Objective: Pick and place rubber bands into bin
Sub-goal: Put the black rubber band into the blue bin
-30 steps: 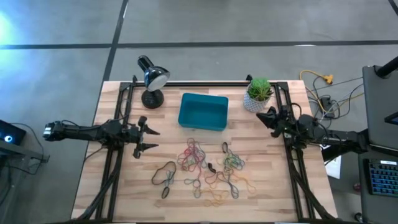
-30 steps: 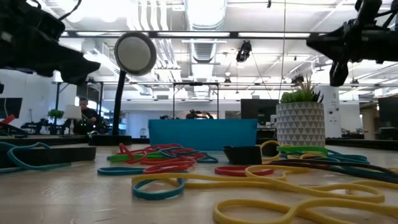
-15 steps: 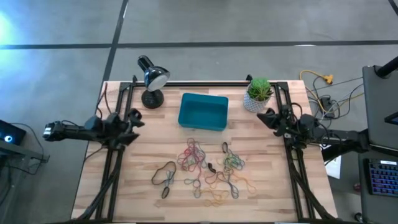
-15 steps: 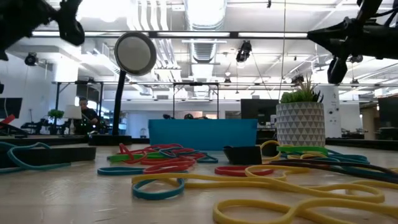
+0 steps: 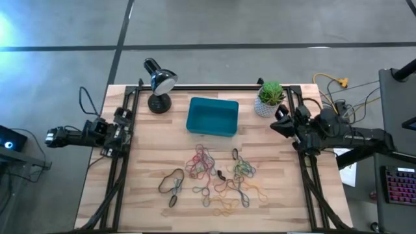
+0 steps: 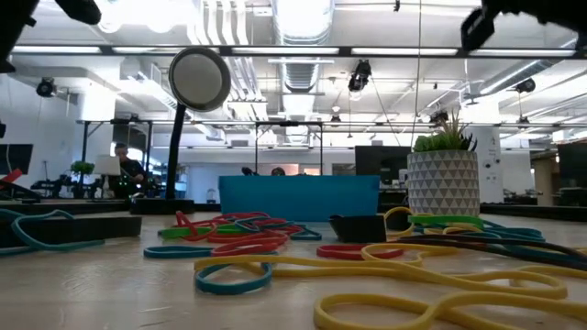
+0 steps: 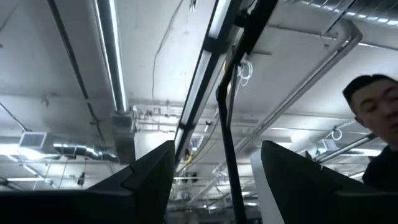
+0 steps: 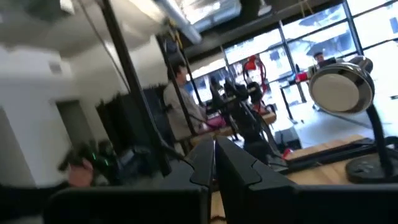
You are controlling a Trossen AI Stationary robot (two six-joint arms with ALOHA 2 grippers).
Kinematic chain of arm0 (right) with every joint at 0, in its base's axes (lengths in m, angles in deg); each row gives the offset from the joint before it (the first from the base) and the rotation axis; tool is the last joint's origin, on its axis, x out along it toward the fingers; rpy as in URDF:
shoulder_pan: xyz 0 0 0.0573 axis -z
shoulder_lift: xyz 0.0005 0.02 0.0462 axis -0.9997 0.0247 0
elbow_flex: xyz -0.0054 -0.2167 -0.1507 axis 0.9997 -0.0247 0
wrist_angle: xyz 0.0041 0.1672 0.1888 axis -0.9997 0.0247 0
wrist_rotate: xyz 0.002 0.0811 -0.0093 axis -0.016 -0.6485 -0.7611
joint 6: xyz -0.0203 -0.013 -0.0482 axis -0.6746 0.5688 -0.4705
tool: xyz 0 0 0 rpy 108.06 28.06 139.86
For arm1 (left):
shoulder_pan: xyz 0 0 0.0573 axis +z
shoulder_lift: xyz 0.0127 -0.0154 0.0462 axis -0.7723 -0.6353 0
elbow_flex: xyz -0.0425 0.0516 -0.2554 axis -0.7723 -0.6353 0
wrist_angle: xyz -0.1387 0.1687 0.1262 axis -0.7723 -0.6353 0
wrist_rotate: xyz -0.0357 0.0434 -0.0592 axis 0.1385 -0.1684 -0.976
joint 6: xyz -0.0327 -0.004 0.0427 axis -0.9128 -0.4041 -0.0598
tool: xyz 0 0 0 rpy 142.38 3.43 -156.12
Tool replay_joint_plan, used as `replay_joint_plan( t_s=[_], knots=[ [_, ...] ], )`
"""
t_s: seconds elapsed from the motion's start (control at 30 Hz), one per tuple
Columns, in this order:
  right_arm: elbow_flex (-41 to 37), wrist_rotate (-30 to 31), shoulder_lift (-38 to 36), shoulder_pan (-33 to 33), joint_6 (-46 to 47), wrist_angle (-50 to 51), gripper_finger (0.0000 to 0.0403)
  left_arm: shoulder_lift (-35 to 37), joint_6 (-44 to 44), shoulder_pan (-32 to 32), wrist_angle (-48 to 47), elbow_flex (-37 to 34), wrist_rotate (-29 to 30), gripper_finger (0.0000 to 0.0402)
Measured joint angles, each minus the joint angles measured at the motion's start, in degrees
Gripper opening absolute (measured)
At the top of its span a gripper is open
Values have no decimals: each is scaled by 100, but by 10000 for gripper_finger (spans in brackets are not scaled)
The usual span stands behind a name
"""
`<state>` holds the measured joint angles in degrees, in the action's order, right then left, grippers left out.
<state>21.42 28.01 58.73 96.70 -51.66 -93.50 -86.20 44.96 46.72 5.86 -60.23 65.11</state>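
Observation:
Several rubber bands in mixed colours lie loose on the wooden table's near middle, and fill the foreground of the low view. The teal bin rests flat on the table beyond them. My left gripper is drawn back at the table's left edge, far from the bands. It is open and points up at the ceiling. My right gripper hangs at the right edge beside the plant pot. It is shut and holds nothing.
A desk lamp stands at the far left and a white plant pot at the far right, flanking the bin. A small black piece lies among the bands. Black rails run along both table sides. A person shows beyond the table.
My left gripper has pulled back from over the table toward the left edge, rising and tipping upward, out of the low view. My right gripper has risen. Bands and bin have kept still.

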Motion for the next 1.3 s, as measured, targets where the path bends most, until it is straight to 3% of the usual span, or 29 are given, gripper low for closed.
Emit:
replay_joint_plan(
  t_s=[0.23, 0.5, 0.77, 0.97, 1.03, 1.3],
  knots=[
    [1324, -89, 586, 2, -1134, 1672, 8, -189, 355, 0, 15, 121, 0, 224],
    [2174, -18, 1423, 2, -1439, 1957, 8, -511, 953, 0, 37, 125, -1, 224],
    [2803, 1316, 2262, 2, -1694, 1948, 8, -685, -1020, 0, 46, 134, -23, 224],
    [3344, 1419, 2934, 21, -1851, 2181, 8, -722, -1284, 0, 4, 136, -100, 224],
    [3564, 1418, 3165, 55, -1858, 2526, 9, -757, -1289, 0, -31, 136, 131, 224],
    [4553, 1053, 4049, 59, -2250, 4381, 8, -1101, -970, 2, -272, 136, 2151, 218]
  ],
)
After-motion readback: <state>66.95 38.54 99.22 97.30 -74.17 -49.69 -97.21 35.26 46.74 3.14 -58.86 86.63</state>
